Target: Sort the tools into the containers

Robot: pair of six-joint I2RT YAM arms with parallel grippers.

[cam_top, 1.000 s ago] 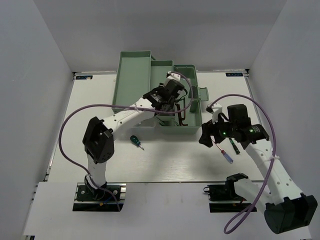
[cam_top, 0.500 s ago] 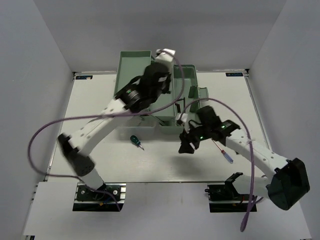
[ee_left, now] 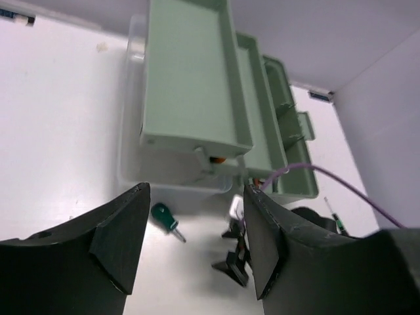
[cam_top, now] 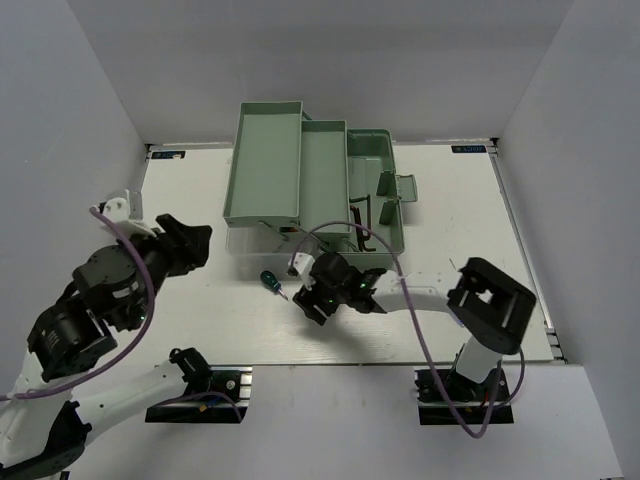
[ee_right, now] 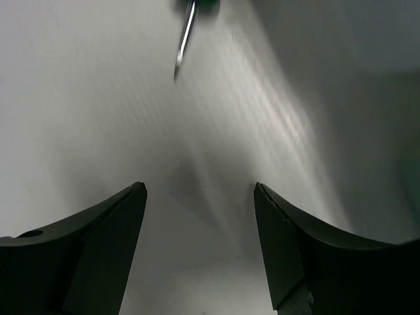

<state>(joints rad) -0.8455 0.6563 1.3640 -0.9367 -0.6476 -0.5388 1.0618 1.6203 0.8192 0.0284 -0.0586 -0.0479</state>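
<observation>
The mint-green toolbox is folded out with its upper tray, middle tray and base; it also shows in the left wrist view. Dark hex keys lie in the base. One green-handled screwdriver lies on the table in front of the box, and shows in the left wrist view and at the top edge of the right wrist view. My right gripper is open and empty, low over the table just right of it. My left gripper is open and empty, raised at the left. A thin precision screwdriver lies at the right.
A clear plastic container stands partly under the upper tray and sticks out in front of it. The box handle latch sticks out on the right. White walls close in the table on the left, right and far sides. The right arm's purple cable loops over the table.
My left arm has swung back from over the toolbox to the near left. My right gripper has moved left across the table to beside the green screwdriver.
</observation>
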